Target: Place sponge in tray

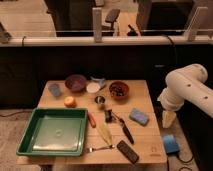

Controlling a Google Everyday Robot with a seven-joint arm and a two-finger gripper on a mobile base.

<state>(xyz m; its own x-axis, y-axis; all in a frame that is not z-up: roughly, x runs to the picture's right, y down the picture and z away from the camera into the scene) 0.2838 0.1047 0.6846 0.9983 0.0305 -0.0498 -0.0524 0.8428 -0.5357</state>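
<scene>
The light-blue sponge (138, 116) lies flat on the wooden table (145, 95), on its right side. The large green tray (52, 131) sits at the table's front left, with nothing in it. My gripper (169, 119) hangs at the end of the white arm (186, 89), just off the table's right edge, to the right of the sponge and apart from it.
On the table stand a purple bowl (75, 82), a brown bowl (119, 90), a small blue cup (55, 89), an orange (70, 101), a carrot (92, 120), a banana (104, 132), a fork (100, 148), a black remote (127, 151) and dark utensils (122, 126). A brighter blue object (170, 144) lies off the table's right.
</scene>
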